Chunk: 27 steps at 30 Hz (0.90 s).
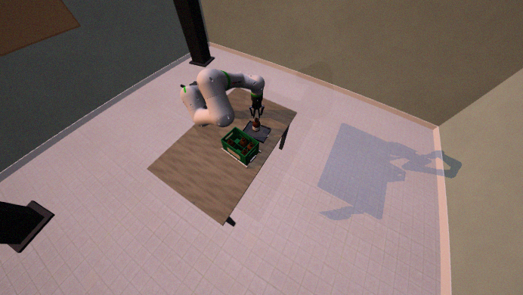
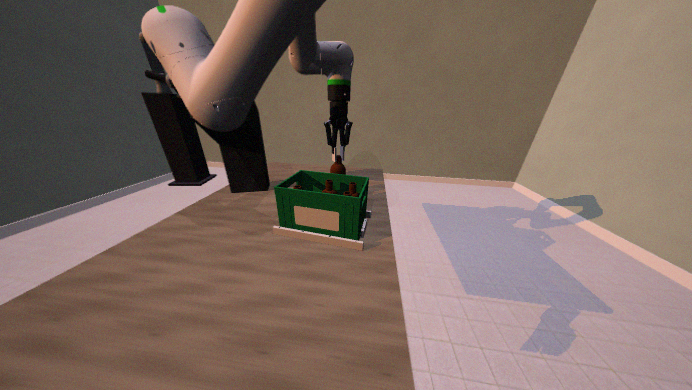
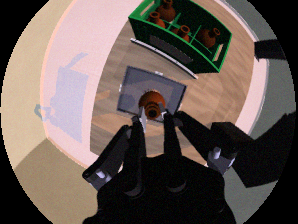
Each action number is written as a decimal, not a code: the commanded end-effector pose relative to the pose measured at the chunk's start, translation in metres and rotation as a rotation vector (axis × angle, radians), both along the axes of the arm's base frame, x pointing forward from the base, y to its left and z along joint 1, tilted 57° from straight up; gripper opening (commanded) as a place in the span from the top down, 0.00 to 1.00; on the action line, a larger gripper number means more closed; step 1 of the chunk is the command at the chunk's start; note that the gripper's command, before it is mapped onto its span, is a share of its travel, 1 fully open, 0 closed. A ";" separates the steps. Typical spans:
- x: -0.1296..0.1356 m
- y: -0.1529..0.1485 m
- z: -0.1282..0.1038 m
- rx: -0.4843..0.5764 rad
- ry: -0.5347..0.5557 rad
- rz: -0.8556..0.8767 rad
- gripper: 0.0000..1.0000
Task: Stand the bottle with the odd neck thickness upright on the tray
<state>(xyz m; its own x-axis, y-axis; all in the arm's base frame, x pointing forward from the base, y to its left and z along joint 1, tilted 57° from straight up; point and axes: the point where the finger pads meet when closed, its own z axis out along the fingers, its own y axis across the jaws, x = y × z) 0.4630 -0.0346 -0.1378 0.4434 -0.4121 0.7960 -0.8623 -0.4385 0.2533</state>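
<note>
My gripper points straight down and is shut on the neck of a brown bottle. The bottle stands upright over the dark tray; its base is at or just above the tray. In the exterior view the gripper holds the bottle behind the crate, with the lower body hidden. In the wrist view the fingers close around the bottle top over the tray. The green crate holds several other brown bottles, all upright.
The crate rests on a pale board near the table's right edge. The tray lies just behind the crate, close to the table's far corner. A dark pedestal stands at the back left.
</note>
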 end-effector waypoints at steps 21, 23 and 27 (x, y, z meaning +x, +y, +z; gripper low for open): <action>0.005 -0.015 -0.011 0.001 -0.001 0.002 0.90; 0.006 -0.015 -0.011 0.001 -0.001 0.002 0.90; 0.006 -0.015 -0.011 0.001 -0.001 0.002 0.90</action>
<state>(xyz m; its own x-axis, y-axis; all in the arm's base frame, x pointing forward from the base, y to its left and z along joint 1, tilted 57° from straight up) 0.4681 -0.0503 -0.1486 0.4431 -0.4120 0.7962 -0.8622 -0.4389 0.2528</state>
